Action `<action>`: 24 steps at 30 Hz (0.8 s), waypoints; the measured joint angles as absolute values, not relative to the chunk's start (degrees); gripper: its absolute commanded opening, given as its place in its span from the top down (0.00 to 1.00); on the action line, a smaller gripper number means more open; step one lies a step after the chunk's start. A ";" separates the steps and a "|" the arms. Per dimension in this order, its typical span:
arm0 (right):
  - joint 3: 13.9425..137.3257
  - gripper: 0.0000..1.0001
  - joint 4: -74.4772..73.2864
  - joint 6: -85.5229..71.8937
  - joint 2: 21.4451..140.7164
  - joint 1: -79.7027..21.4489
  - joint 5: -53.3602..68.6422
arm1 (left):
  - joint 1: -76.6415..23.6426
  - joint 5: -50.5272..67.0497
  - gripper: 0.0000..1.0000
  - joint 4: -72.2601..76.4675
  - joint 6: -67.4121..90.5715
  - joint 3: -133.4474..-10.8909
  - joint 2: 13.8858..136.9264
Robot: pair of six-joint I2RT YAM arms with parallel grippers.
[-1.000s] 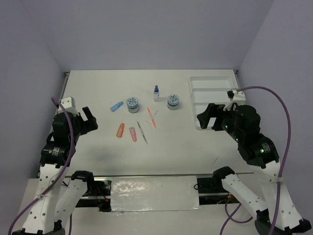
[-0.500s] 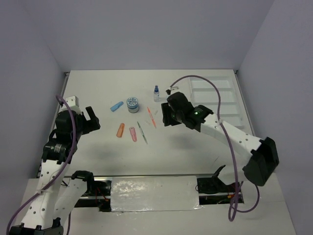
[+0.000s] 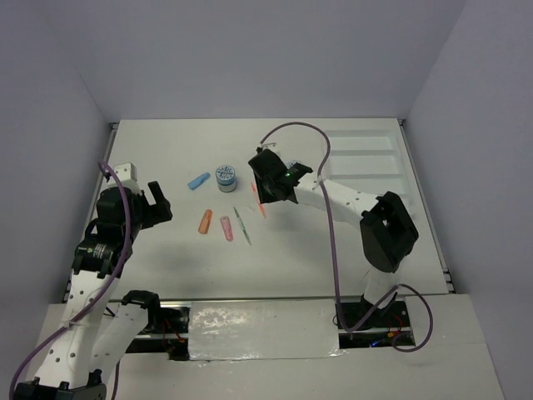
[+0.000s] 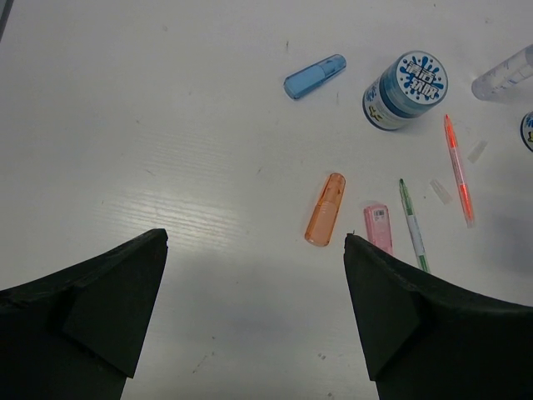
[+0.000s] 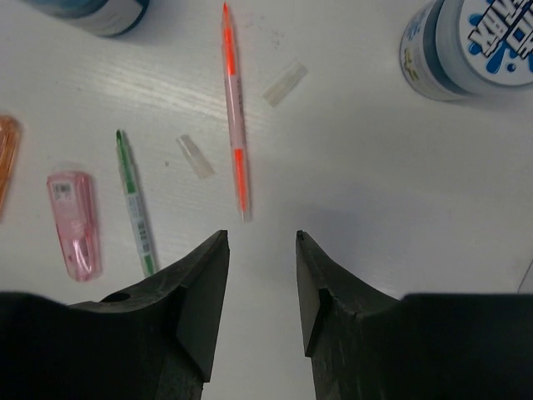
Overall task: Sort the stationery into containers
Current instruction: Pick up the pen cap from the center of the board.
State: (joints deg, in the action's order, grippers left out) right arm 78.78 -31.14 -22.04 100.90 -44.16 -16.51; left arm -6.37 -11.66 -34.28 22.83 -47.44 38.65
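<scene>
The right gripper (image 5: 261, 242) hangs low over the white table (image 3: 166, 150) near the middle of the overhead view. Its jaws stand a narrow gap apart with nothing between them. In the right wrist view the orange-red pen (image 5: 235, 117) runs from the top centre of the frame down to a tip just above that gap, short of the fingertips and untouched. To its left lie the green pen (image 5: 133, 204) and the pink stubby piece (image 5: 73, 223). Two small clear caps (image 5: 285, 83) sit one on each side of the orange-red pen. A round blue-grey jar (image 5: 466, 42) stands at the upper right of that frame, and a second jar (image 5: 92, 12) is cut off at the top left.

The left gripper (image 4: 254, 237) is at the left of the overhead view, jaws wide apart and empty, above bare table. Ahead of it in its wrist view lie the blue stubby piece (image 4: 315, 76) and the orange stubby piece (image 4: 326, 209). A clear bottle (image 4: 504, 75) shows at the upper right edge.

The white divided tray (image 3: 366, 146) lies in the upper right of the overhead view, well apart from these items, which are on the table to its left.
</scene>
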 measured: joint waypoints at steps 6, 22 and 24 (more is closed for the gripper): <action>85.84 0.54 -31.27 -28.29 108.14 -43.97 -23.68 | -6.96 -11.66 0.01 -34.28 22.83 -47.44 38.65; 90.37 0.55 -30.35 -41.41 119.83 -39.64 -27.64 | -9.28 -11.73 0.01 -34.28 22.87 -47.44 38.65; 91.42 0.55 -30.09 -41.93 120.99 -39.64 -27.64 | -9.52 -11.73 0.01 -34.28 22.87 -47.44 38.81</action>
